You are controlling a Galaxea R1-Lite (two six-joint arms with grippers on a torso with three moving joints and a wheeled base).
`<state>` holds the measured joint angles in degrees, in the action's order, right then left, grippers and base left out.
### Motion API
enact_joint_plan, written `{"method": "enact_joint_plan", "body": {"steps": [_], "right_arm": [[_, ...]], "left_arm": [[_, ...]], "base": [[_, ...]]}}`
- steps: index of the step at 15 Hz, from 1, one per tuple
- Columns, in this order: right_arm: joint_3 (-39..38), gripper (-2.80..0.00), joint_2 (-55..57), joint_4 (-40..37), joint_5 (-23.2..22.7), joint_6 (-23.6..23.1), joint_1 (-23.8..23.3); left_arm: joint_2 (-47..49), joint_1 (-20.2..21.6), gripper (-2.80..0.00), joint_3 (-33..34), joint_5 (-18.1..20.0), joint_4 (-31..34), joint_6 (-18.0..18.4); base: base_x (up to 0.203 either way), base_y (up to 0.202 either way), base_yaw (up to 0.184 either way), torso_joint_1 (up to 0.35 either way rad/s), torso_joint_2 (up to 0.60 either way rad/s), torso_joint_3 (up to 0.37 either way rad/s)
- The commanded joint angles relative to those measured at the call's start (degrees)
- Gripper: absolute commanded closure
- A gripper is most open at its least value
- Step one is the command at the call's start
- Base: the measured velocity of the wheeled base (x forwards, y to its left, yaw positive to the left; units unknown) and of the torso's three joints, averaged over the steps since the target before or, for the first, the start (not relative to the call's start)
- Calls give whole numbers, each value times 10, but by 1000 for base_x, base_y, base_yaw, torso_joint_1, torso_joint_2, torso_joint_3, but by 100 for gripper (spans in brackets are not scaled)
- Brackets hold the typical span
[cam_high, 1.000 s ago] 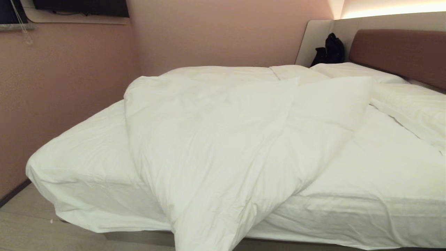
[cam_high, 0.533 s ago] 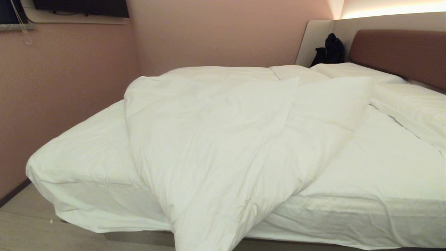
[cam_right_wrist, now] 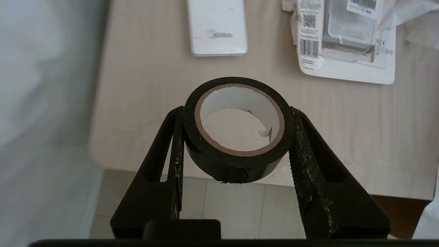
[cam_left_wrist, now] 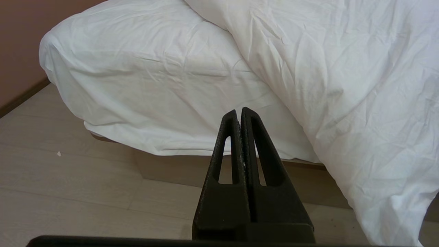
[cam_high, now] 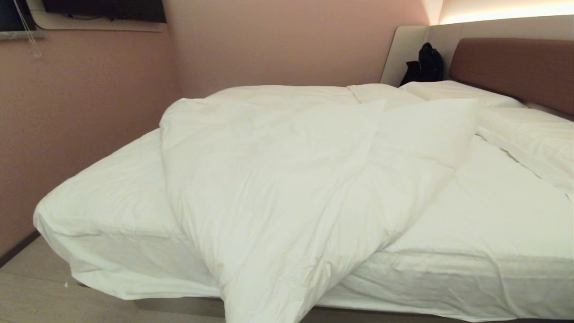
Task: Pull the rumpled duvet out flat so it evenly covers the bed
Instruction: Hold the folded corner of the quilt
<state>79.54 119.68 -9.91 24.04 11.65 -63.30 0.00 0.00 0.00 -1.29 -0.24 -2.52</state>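
Note:
The puffy white duvet [cam_high: 278,188] lies bunched in a diagonal heap across the bed [cam_high: 493,215], one end spilling over the near edge toward the floor. Neither arm shows in the head view. My left gripper [cam_left_wrist: 239,111] is shut and empty, held low above the floor, short of the mattress corner [cam_left_wrist: 137,68] and beside the hanging duvet [cam_left_wrist: 343,68]. My right gripper [cam_right_wrist: 236,110] is shut on a roll of black tape [cam_right_wrist: 236,164], held above the edge of a beige tabletop [cam_right_wrist: 144,85]; no bedding is in it.
Pillows [cam_high: 529,134] lie by the reddish-brown headboard [cam_high: 515,67], with a black bag [cam_high: 423,65] in the corner. A pink wall [cam_high: 67,112] runs close along the bed's left side. A white device [cam_right_wrist: 217,27] and a blister pack [cam_right_wrist: 346,37] lie on the tabletop.

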Motion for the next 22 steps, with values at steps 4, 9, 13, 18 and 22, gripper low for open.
{"method": "enact_joint_plan", "body": {"steps": [4,9,13,18,22], "right_arm": [[-7,0,44,19,2,1,-2],[-4,0,76,33,3,2,-2],[-2,0,81,43,4,1,-2],[-1,0,73,44,4,0,-2],[2,0,75,43,5,1,-2]], "left_arm": [[0,0,0,0,0,0,0],[0,0,0,0,0,0,0],[0,0,0,0,0,0,0],[0,0,0,0,0,0,0],[0,0,0,0,0,0,0]], "base": [[0,0,0,0,0,0],[0,0,0,0,0,0],[0,0,0,0,0,0],[0,0,0,0,0,0],[0,0,0,0,0,0]]}}
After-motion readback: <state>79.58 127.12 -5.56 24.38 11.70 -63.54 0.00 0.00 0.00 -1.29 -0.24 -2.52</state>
